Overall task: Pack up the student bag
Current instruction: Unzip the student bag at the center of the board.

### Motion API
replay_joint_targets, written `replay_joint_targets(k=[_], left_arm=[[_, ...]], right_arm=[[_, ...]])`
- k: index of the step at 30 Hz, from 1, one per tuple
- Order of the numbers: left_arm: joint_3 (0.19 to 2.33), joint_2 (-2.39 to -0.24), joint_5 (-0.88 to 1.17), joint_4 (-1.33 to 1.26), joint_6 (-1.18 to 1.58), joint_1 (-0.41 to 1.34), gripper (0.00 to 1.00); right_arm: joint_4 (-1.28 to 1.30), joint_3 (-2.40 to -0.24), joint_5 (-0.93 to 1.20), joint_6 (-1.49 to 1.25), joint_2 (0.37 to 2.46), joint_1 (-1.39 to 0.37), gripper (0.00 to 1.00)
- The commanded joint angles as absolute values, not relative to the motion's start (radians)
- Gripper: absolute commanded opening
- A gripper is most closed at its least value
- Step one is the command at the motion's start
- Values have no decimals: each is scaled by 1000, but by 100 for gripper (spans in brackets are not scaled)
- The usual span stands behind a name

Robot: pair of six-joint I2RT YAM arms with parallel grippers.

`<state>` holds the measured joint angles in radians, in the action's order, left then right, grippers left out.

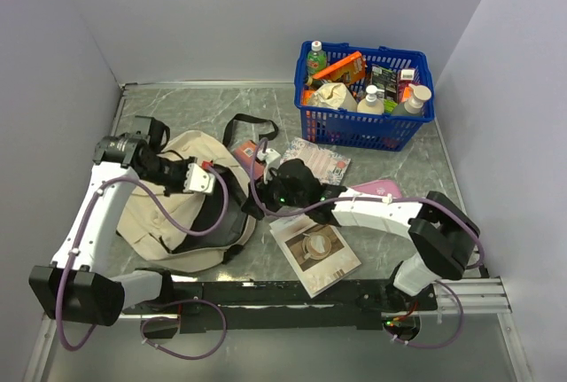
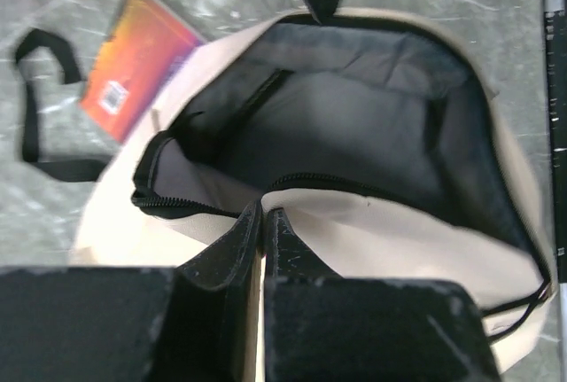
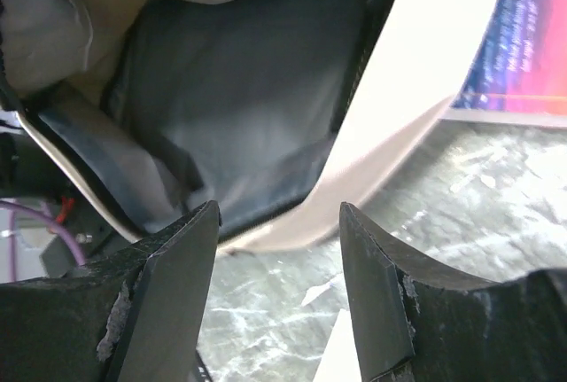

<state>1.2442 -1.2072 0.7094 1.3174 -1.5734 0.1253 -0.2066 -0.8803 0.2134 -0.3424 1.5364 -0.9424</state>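
The student bag (image 1: 164,214) lies open at the left of the tabletop (image 1: 204,107). The left hand (image 2: 263,218) pinches its zipper rim, and the right hand (image 3: 279,214) is open-fingered at the opposite rim. An orange book (image 2: 133,54) lies just beside it; a blue basket (image 1: 354,125) stands well behind.

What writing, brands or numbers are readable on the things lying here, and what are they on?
None can be read for sure.
Packets in the blue basket: printed labels, too small.
The book with a cup on its cover: no legible title.
The orange book beside the student bag: white code patch, blurred.
The blue-purple cover, right wrist view: faint print, blurred.
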Motion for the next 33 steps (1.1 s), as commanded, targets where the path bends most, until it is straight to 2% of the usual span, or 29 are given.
replay_joint_targets(k=[1, 4, 8, 9, 12, 17, 20, 22, 24, 27, 28, 30, 33], left_arm=[[1350, -1206, 798, 1370, -1620, 141, 7], [1324, -1180, 792, 1370, -1624, 175, 14], [1252, -1161, 787, 1373, -1614, 216, 14], [1235, -1157, 784, 1373, -1608, 230, 14], [1230, -1154, 775, 1374, -1602, 245, 17], [1249, -1154, 767, 1374, -1578, 255, 28], [1253, -1151, 772, 1373, -1563, 258, 31], [1253, -1147, 773, 1374, -1551, 259, 38], [1262, -1144, 781, 1373, -1526, 259, 41], [1293, -1141, 817, 1374, -1442, 259, 52], [1295, -1138, 834, 1374, -1419, 259, 72], [1279, -1124, 897, 1373, -1370, 261, 97], [1235, -1101, 959, 1336, -1277, 262, 97]], right_arm=[[-265, -1009, 291, -368, 1597, -943, 63], [-276, -1025, 212, -312, 1623, -962, 63], [-438, -913, 89, -1, 1568, -999, 67], [-451, -896, 80, 50, 1563, -993, 71], [-484, -876, 153, 202, 1551, -968, 75], [-537, -876, 161, 362, 1552, -965, 85], [-517, -916, 187, 403, 1592, -966, 86], [-526, -934, 187, 408, 1611, -966, 86], [-522, -951, 192, 414, 1631, -971, 86], [-511, -954, 207, 416, 1649, -974, 86], [-511, -953, 221, 414, 1651, -974, 86], [-499, -957, 232, 413, 1658, -982, 86], [-491, -974, 224, 408, 1678, -992, 85]])
